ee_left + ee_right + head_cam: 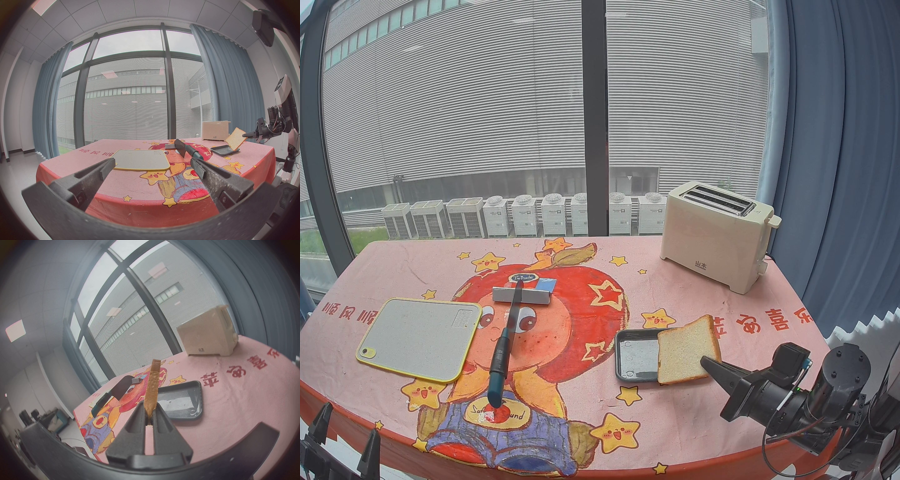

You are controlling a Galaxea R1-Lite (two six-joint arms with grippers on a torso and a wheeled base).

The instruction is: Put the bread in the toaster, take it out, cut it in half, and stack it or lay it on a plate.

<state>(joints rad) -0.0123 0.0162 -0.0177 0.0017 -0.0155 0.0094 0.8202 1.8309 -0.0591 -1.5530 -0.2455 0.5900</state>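
A slice of bread (687,349) hangs edge-on over the right end of a dark tray-like plate (634,357), pinched at its lower corner by my right gripper (714,366), which is shut on it. In the right wrist view the bread (152,387) stands upright between the fingers (137,424), with the plate (179,399) and the cream toaster (207,333) beyond. The toaster (715,234) stands at the back right, slots up. My left gripper (152,165) is open and holds nothing, low off the table's front left corner (344,437).
A black-bladed knife with a teal handle (503,350) leans on a small rest (520,295) mid-table. A grey cutting board with a yellow rim (419,337) lies at the left. A window and blue curtain stand behind the toaster. Bare cloth lies between plate and toaster.
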